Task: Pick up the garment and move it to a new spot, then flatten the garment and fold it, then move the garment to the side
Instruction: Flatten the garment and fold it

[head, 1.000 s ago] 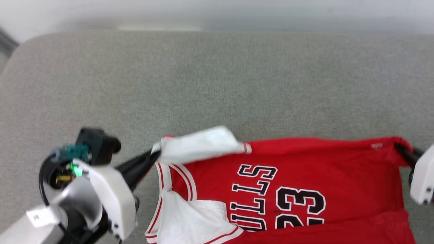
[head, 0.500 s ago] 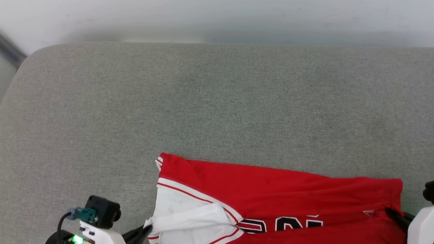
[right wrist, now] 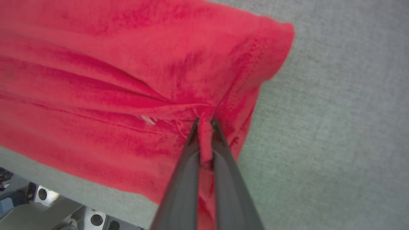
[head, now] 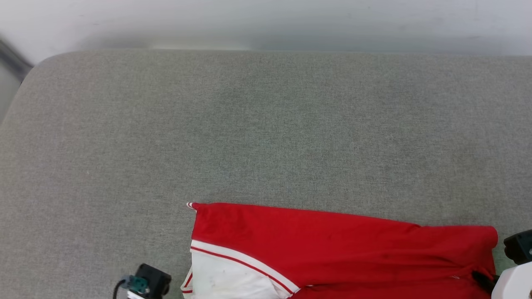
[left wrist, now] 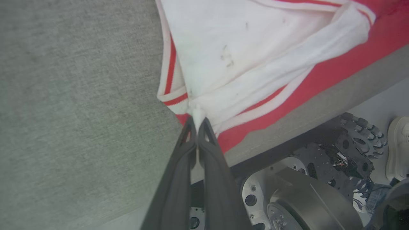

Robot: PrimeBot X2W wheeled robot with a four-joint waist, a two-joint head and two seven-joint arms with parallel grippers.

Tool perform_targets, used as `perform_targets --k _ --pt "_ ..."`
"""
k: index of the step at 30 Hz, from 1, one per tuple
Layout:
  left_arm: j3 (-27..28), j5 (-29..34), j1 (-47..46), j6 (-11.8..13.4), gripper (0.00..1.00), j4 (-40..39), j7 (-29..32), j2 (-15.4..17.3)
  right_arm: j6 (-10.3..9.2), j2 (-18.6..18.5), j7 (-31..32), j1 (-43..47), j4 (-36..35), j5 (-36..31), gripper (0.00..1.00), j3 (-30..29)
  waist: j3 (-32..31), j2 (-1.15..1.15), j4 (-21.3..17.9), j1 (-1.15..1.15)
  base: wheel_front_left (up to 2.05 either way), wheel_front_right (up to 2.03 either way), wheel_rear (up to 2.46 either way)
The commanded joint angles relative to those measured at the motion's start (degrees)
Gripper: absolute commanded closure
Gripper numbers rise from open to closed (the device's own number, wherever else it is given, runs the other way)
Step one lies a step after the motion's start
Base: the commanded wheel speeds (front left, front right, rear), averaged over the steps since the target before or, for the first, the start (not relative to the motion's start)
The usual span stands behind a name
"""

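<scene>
Black fingers of our left gripper (left wrist: 198, 119) are pressing tight together near the middle of the left wrist view, and we are pinching the white, red-striped corner of the shirt (left wrist: 255, 54) between their tips. Our right gripper (right wrist: 204, 123) is doing the same at the centre of the right wrist view. Its two fingers are squeezing a small bunched ridge of red fabric by a stitched edge, and creases are fanning away from the grip toward the left of the frame.

In the head view the shirt is lying along the bottom edge, running from just left of centre to the lower right corner. Its plain red cloth is facing up, and a white panel trimmed in red and white stripes is sitting at its lower left.

A grey woven cushion (head: 266, 124) is lying under the shirt and reaching up to a pale wall (head: 266, 20) along the top of the head view. In the left wrist view the shirt's red edge is lying close to the cushion's edge, which is crossing the lower right of the frame diagonally. Beyond that edge our wheeled base (left wrist: 303, 198) is showing in the lower right corner, and a pale shoe (left wrist: 397, 147) is standing at the right edge.

In the head view a dark camera block (head: 151, 282) is peeking up at the bottom edge, left of the shirt. A white arm housing (head: 515, 282) is sitting in the lower right corner, just beside the shirt's right end.
</scene>
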Motion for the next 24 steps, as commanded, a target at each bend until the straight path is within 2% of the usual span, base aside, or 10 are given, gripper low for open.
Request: perform_targets --k 1,2,3,4,5,10,15,20,24 --pt "-0.5 0.36 -0.81 -0.4 1.0 0.82 -0.35 -0.79 -0.02 -0.03 -0.05 -0.31 1.05 0.2 1.0 1.1 -0.09 0.0 0.02 0.0 0.0 0.0 0.0" --pt "-0.82 0.87 -1.17 -0.7 1.0 1.44 -0.56 -1.31 -0.02 0.11 -0.29 -0.35 1.72 0.41 1.0 1.25 -0.17 0.0 0.03 0.0 0.0 0.0 0.0" --pt "-1.19 1.46 -1.6 -0.9 1.0 2.0 -0.76 -1.67 -0.02 0.45 -0.6 -0.39 2.13 0.62 0.81 1.34 -0.25 0.0 0.08 0.0 0.0 0.0 0.0" --pt "-1.77 2.07 -1.75 -1.05 0.63 2.58 -0.76 -1.92 -0.02 0.79 -0.61 -0.29 2.41 1.07 0.0 1.56 -0.37 0.0 0.1 0.0 0.0 0.0 0.0" --pt "-2.28 2.38 -1.6 -1.2 0.0 2.99 -0.68 -2.3 -0.01 0.82 -0.36 0.09 2.37 1.46 0.0 2.18 -0.63 0.0 0.09 0.0 0.0 0.0 0.0" --pt "-1.42 2.51 -0.85 -0.48 0.0 3.3 -3.25 -3.38 -0.03 0.63 -2.33 0.2 -0.42 2.92 0.0 1.42 -2.35 0.0 -0.15 0.0 0.0 0.0 0.0" --pt "1.38 2.06 -1.36 0.78 0.0 2.03 -8.14 -4.68 -0.02 2.06 -2.55 0.67 -4.24 3.98 0.0 -0.86 -5.03 0.0 -0.11 0.0 0.0 0.0 0.0" --pt "6.06 1.86 -1.4 2.89 0.0 1.37 -17.36 -8.02 -0.02 6.07 -2.77 1.11 -8.4 4.62 0.0 -5.27 -7.63 0.0 -0.12 0.0 0.0 0.0 0.0" --pt "9.57 2.64 -0.12 4.25 0.0 2.34 -26.38 -10.68 -0.02 10.51 -0.95 2.6 -9.49 2.19 0.0 -10.14 -8.88 0.0 0.07 0.0 0.0 0.0 0.0"
